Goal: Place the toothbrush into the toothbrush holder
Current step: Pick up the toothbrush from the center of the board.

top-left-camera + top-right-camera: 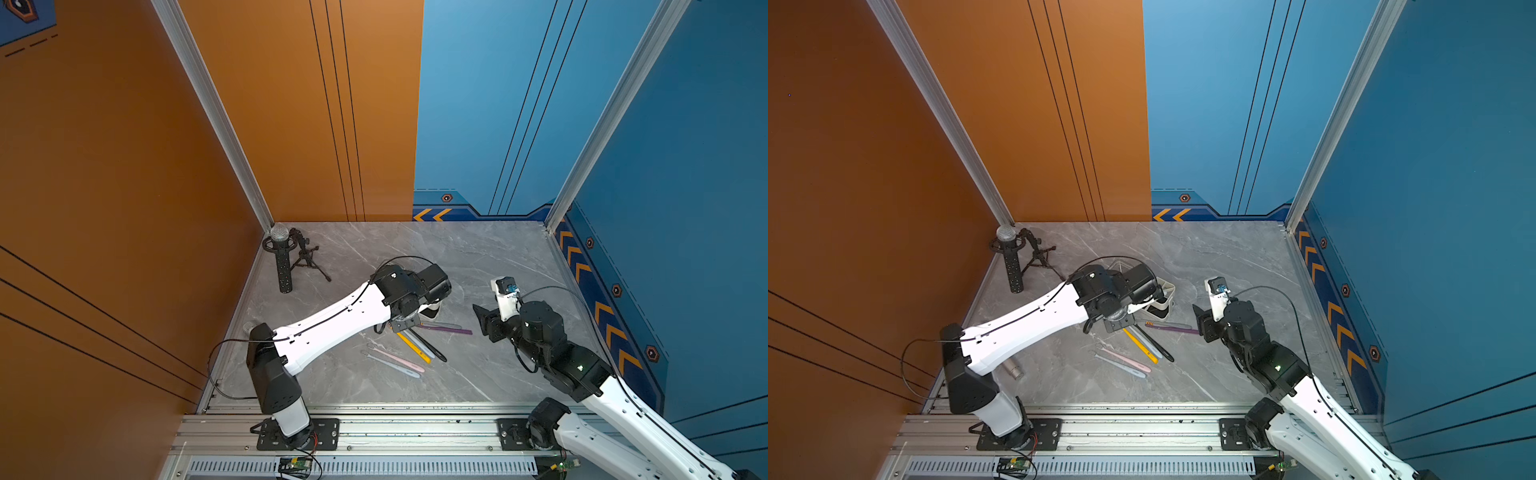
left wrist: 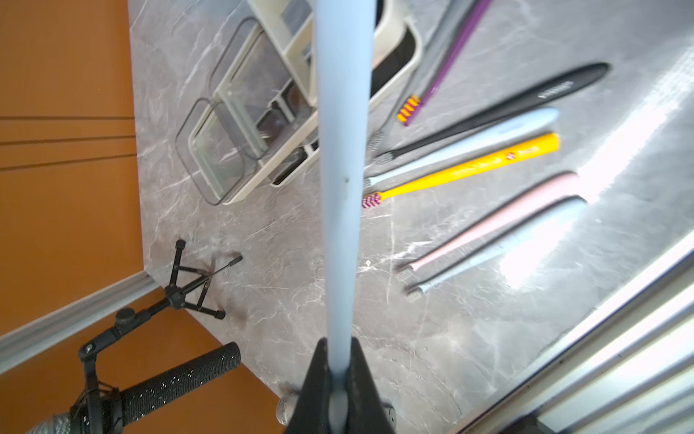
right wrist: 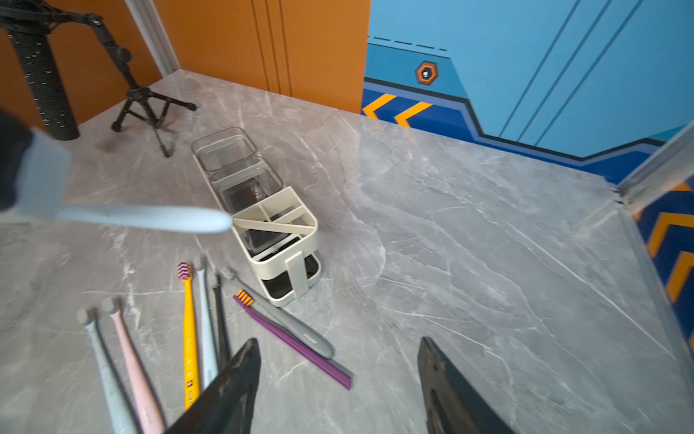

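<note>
As seen from the left wrist, left claw (image 2: 338, 347): pinched tight on the thin end of the pale blue toothbrush (image 2: 341, 150), raised above the worktop (image 3: 488, 263).
Toothbrush position: held in the air, broad handle end pointed at the toothbrush holder (image 3: 298, 272); tip's height relative to the rim of the divided compartment, and touching or not, cannot tell.
Toothbrush holder position: set lengthwise on the grey marble, mid-field, apart from every wall; largely hidden under the left arm in both top views.
Right claw (image 3: 340, 342): spread wide, gripping nothing, above the worktop to the right of the loose brushes, apart from the holder.
Loose brushes: fanned flat by the holder's near end, heads toward it: yellow brush (image 3: 189, 338), pink brush (image 3: 135, 368), purple brush (image 3: 293, 345), grey brush (image 3: 285, 323). Grey and purple heads just beside the holder's end.
Far corner: microphone stand (image 3: 146, 101) against the orange wall, well apart from the holder.
Edges: aluminium rail (image 1: 415, 430) along the near border, beneath both arm bases.
Open room: broad marble stretch between the holder and the blue wall, on the right arm's side.
</note>
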Robot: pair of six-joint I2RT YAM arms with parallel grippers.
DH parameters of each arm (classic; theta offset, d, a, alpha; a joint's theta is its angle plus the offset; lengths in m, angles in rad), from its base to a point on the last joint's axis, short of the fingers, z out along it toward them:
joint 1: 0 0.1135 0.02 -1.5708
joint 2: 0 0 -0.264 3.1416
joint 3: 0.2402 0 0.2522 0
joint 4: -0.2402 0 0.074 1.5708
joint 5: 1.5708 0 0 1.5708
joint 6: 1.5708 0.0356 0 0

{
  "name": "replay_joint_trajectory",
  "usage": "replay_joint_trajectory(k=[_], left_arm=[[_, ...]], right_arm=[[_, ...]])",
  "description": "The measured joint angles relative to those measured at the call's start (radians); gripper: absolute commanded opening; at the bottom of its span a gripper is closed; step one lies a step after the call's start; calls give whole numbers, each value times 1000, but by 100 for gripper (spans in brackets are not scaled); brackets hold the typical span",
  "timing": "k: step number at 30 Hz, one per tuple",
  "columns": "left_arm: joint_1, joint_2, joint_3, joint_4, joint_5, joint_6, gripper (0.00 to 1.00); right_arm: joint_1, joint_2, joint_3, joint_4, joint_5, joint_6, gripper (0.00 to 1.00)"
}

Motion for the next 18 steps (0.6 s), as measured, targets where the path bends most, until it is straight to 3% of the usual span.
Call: replay_joint_trajectory(k=[10,18], left_arm=[[-79,-15,-117,-2,73,121,0],[-79,-31,-117,0,114,162,0]], right_arm=[[-165,27,12,8,-495,-27,67],[-166,113,11,27,-706,-28,65]])
